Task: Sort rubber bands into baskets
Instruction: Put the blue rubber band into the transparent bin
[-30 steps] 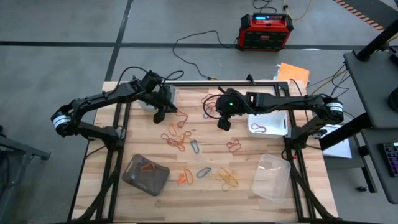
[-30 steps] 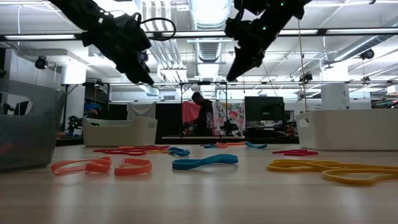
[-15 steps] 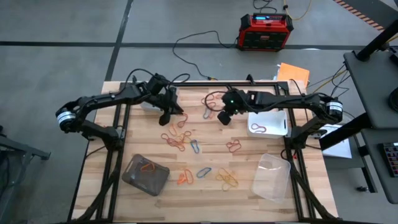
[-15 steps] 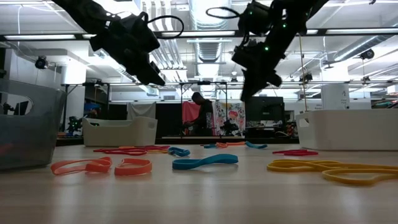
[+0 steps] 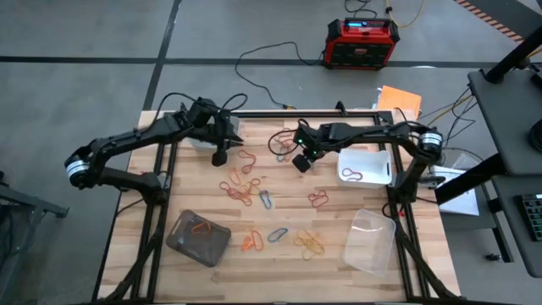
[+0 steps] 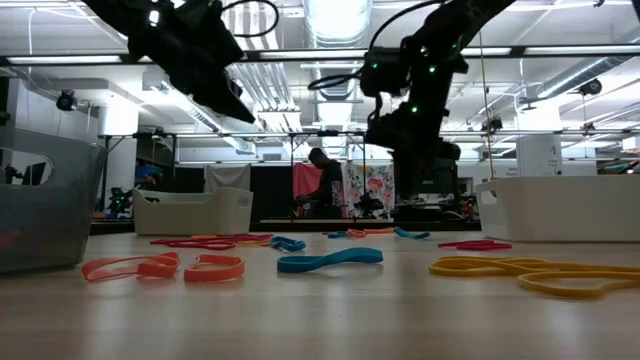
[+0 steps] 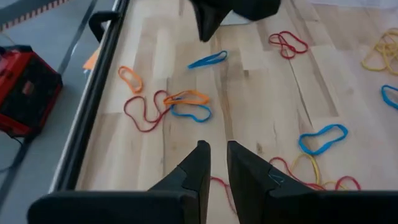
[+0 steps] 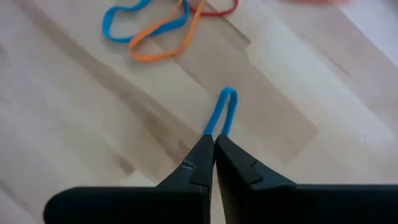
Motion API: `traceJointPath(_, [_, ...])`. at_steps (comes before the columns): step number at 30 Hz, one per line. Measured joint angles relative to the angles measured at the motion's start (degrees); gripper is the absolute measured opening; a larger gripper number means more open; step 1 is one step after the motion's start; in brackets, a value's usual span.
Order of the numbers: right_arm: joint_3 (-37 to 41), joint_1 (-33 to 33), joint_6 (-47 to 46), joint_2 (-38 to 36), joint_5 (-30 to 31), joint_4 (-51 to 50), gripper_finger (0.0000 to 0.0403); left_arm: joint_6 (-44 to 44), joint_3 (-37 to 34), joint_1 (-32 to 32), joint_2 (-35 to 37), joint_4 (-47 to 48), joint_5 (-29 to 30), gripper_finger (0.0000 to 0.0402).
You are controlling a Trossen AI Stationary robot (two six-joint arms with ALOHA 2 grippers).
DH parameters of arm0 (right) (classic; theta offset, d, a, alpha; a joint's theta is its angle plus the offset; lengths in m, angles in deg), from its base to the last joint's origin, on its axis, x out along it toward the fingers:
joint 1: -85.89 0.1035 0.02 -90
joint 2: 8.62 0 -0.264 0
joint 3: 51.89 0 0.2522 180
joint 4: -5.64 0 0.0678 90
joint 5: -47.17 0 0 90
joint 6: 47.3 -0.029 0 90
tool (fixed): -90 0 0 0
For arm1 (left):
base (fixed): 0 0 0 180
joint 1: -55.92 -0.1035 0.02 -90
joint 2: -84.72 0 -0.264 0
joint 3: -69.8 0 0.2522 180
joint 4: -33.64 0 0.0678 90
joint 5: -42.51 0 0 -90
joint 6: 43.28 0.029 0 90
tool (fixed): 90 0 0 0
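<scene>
High view: four baskets (image 5: 197, 238) near worktop (image 5: 339, 258) edges, rubber bands (image 5: 246, 191) loose mid-board, bare wood along front. Right end effector (image 8: 213, 149) shut, empty, above a blue band (image 8: 222, 109); left end effector (image 7: 213, 163) nearly closed, empty, hovering

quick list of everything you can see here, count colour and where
rubber bands: many, red, orange, yellow, blue, loose mid-table
grey basket: one, near left, orange band inside
white basket: one, right side, red band inside
clear baskets: two, near right, and far left under the left arm
red-and-black box: one, floor
person: one, room behind
left gripper: shut, empty
right gripper: shut, empty, over blue band
</scene>
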Motion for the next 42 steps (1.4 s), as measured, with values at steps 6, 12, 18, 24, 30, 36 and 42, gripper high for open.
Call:
traceJointPath(6, [-2.30, -1.50, -0.29, 2.99, 0.16, 0.11, 0.0027, 1.41, 0.00, -0.04, 2.57, 1.00, 0.18, 0.0039])
traceJointPath(12, [-1.69, -2.77, -0.82, 3.67, -2.70, 0.39, 0.0095, 2.28, -0.11, -0.05, 4.08, 1.88, 0.17, 0.0039])
traceJointPath(18, [-1.56, -2.79, -1.63, 7.06, -2.65, 0.63, 0.0164, 3.98, -0.11, -0.05, 3.92, 1.29, 0.17, 0.0039])
traceJointPath(24, [-1.66, -3.16, -1.23, 11.27, -2.69, 1.23, 0.0191, 4.74, -0.11, -0.03, 2.99, 0.91, 0.15, 0.0039])
traceJointPath(30, [-1.65, -3.14, -0.47, 11.66, -2.80, 1.59, 0.0149, 4.86, -0.11, -0.05, 2.25, 0.64, 0.10, 0.0039])
traceJointPath(36, [-1.60, -3.15, 2.20, 11.90, -2.80, 2.00, 0.0047, 4.86, -0.11, -0.04, 1.70, 0.22, 0.06, 0.0039])
traceJointPath(42, [-1.51, -2.67, 3.06, 10.12, -0.78, 2.19, 0.0011, 4.75, -0.11, -0.05, 1.69, -0.73, 0.02, 0.0039])
